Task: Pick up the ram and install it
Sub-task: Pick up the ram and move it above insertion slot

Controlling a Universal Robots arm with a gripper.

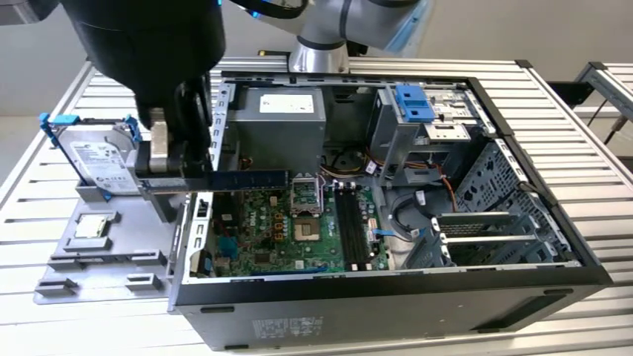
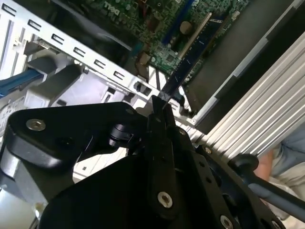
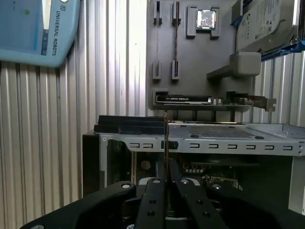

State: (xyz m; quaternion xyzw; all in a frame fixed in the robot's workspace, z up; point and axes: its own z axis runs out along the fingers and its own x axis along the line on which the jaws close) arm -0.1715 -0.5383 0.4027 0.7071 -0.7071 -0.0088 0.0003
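Case: The case (image 1: 396,297) lies open side up on the slatted table (image 1: 603,208). Inside sit a green motherboard (image 1: 267,237), a grey boxy power supply (image 1: 277,122) and a perforated drive cage (image 1: 425,141) with a blue latch.
Tray: The grey moulded tray (image 1: 109,259) sits just beside the case, on the exterior view's left. It carries a silver hard drive (image 1: 99,159) propped at a tilt in a blue frame, and a small square processor (image 1: 91,226) lying flat in its recess. In the first wrist view a card (image 3: 186,99) with a metal bracket lies at the tray's end nearest the case.
Ram: The ram (image 1: 242,180) (image 2: 195,46) (image 3: 166,138) is up in the air, held by one end. It reaches over the case's wall on the exterior view's left and hangs above the motherboard's edge.
Axis: Its long axis runs level across the exterior view, and the free end points to the exterior view's right, toward the slots (image 1: 352,226). It stops short of them and is not yet seated. The stick stands on edge, so the first wrist view sees it as a thin line.
Gripper: The gripper (image 3: 166,177) (image 2: 161,106) is clamped narrow on the ram's end, one finger on each face.
Materials: The ram is a thin, dark blue board with a gold strip along one long edge. The fingers (image 3: 151,200) are matte black with screw heads. The table is ribbed aluminium and the case is pale sheet metal with a dark shell.
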